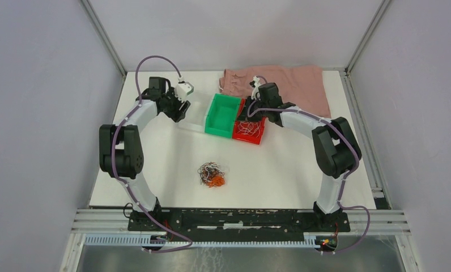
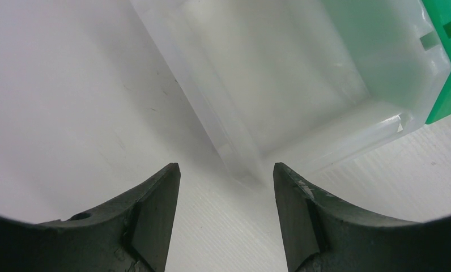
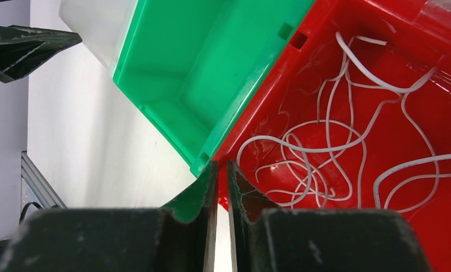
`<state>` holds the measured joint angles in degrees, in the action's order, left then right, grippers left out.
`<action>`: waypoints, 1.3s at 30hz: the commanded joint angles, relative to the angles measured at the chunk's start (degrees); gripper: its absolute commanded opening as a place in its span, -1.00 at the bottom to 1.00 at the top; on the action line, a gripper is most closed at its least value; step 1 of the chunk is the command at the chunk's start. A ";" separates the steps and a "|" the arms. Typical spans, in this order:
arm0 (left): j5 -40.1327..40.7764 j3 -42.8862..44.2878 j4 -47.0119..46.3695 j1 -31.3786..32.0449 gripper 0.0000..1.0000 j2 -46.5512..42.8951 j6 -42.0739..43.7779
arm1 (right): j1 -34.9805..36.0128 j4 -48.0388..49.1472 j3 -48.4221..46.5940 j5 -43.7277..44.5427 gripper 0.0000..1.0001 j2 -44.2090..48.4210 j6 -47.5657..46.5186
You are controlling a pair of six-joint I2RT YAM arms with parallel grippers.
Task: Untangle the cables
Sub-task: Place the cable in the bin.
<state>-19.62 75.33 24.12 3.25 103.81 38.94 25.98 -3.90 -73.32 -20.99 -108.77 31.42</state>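
Note:
A tangle of black, white and orange cables point(image 1: 212, 174) lies on the white table in front of the arms, with no gripper near it. Loose white cables point(image 3: 336, 153) lie curled inside the red bin point(image 1: 247, 137). My right gripper point(image 3: 222, 164) hangs over that bin's near left corner, next to the green bin point(image 3: 189, 73). Its jaws stand a thin slit apart with nothing between them. My left gripper point(image 2: 226, 167) is open and empty, low over the table at a corner of the translucent white bin point(image 2: 280, 73).
The white bin point(image 1: 194, 116), green bin point(image 1: 222, 115) and red bin stand side by side at the back middle. A pink cloth point(image 1: 291, 85) lies behind them at the back right. Grey walls enclose the table on three sides.

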 commanded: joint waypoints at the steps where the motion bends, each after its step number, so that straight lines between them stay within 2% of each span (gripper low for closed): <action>1: -1.39 -1.15 -3.79 -0.22 0.34 -0.98 2.71 | -0.88 1.12 1.81 -2.86 -0.68 3.10 -1.25; 7: -2.35 -2.26 -4.82 -0.04 0.08 -0.53 3.43 | -3.29 5.80 4.08 -7.00 -0.64 3.78 2.68; 15: -2.59 -3.38 -5.09 0.00 -0.02 -1.24 4.48 | -4.18 5.63 3.94 -6.53 -0.63 3.28 2.81; 23: -4.98 -6.64 -1.55 0.01 -0.08 -5.42 8.48 | -2.32 -4.65 -4.26 5.36 -0.69 -2.84 -2.39; 29: -5.98 -10.05 2.25 0.02 -0.27 -9.78 13.37 | 2.35 -14.38 -12.13 16.02 -0.71 -7.51 -8.98; 39: -12.66 -11.21 16.63 -0.02 -0.27 -16.09 18.12 | 3.32 -19.04 -11.32 19.28 -0.72 -8.08 -12.81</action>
<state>-27.29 64.20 33.28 3.29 92.03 52.05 29.85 -21.43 -84.12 -4.62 -118.19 21.54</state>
